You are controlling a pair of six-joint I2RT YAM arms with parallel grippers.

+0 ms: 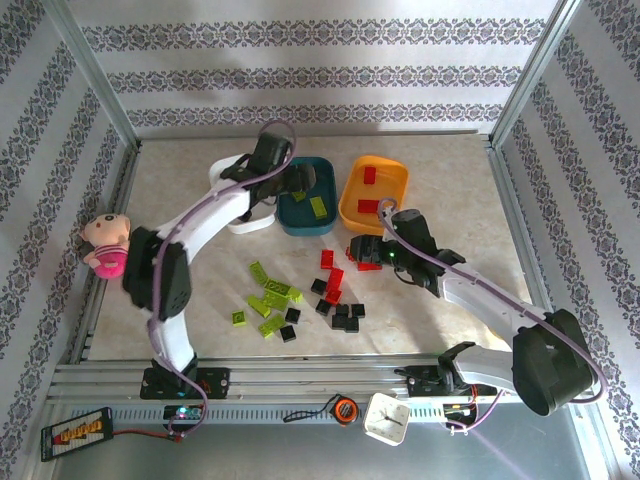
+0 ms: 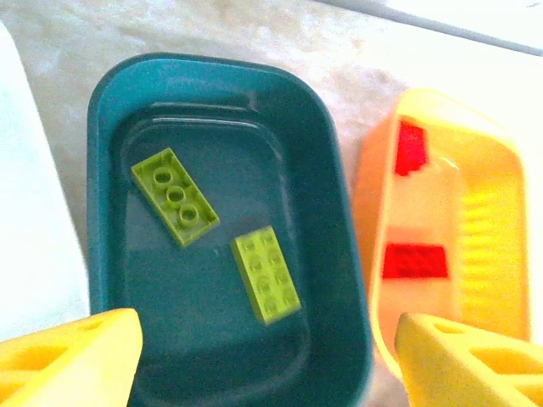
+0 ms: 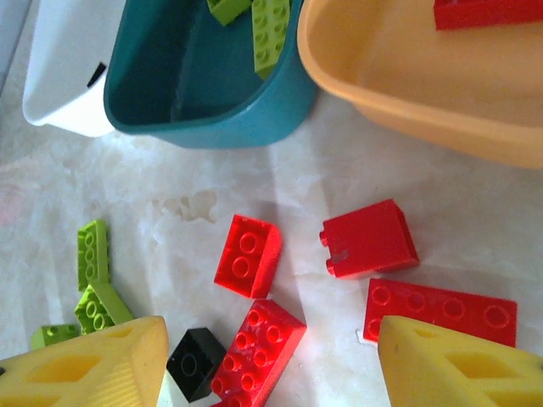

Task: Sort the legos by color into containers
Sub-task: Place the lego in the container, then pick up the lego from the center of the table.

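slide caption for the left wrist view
Open left gripper over a dark teal plastic tub containing two lime green lego bricks, beside an orange plastic tub

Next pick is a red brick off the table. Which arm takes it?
Right. The right gripper hangs open directly over the loose red bricks, next to the orange tub. The left gripper is open above the teal tub, farther from them.

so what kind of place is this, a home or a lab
Most likely a robot test cell, not a home: patterned wallpaper panels line an aluminium frame, and the left arm and right arm are bolted to a rail at the marble-look tabletop's near edge.
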